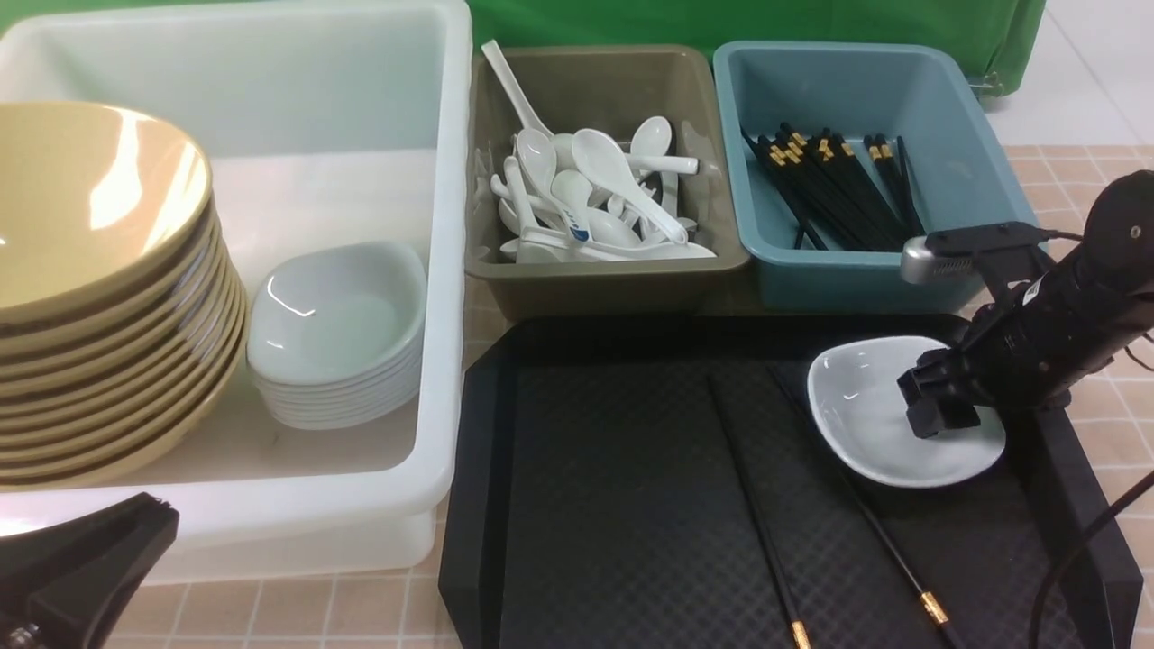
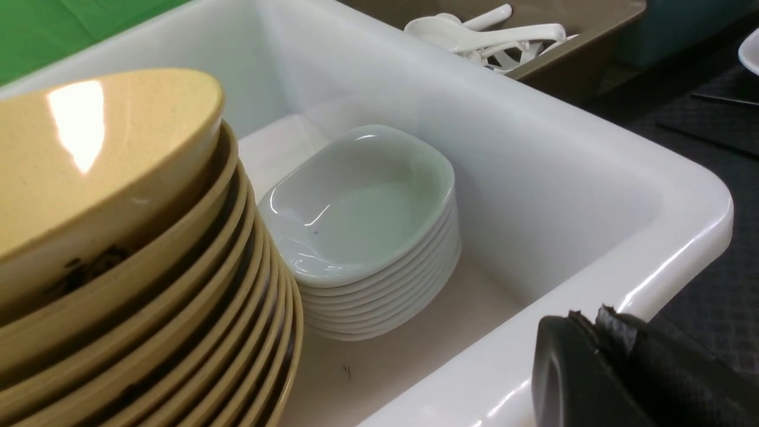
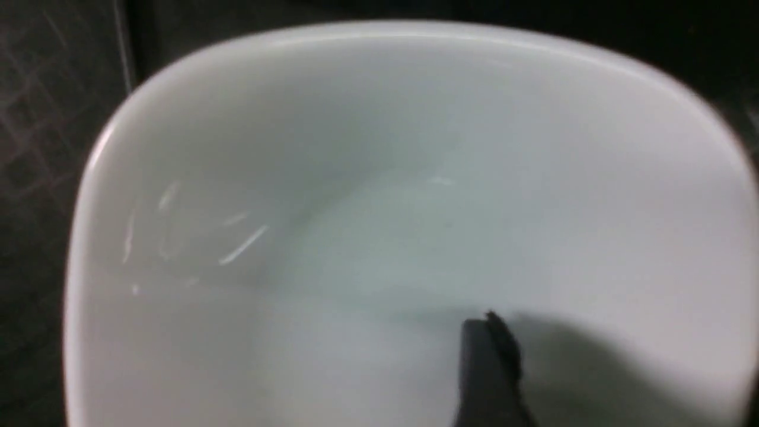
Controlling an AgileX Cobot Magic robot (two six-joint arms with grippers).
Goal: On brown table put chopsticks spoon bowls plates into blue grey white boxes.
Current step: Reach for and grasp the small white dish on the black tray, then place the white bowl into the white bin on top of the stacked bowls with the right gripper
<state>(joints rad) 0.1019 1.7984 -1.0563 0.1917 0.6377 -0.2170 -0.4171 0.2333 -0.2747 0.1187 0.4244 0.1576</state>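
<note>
The white tub [image 1: 446, 270], left of the tray [image 1: 613, 469], holds bowls [image 1: 99, 270] and plates [image 1: 338, 333]. Behind the tray, the grey box [image 1: 613, 284] holds spoons [image 1: 606, 171], the blue box [image 1: 847, 284] chopsticks [image 1: 843, 194]. On the tray lie a lone plate [image 1: 865, 424] and loose chopsticks [image 1: 757, 514]. The right gripper [image 1: 938, 419] reaches into the lone plate, still open but closing; the left gripper [image 1: 81, 559], left of the tray, is closed.

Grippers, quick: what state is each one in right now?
Left gripper: closed, holding nothing.
Right gripper: down at the plate; still open but closing, not yet gripping.
</note>
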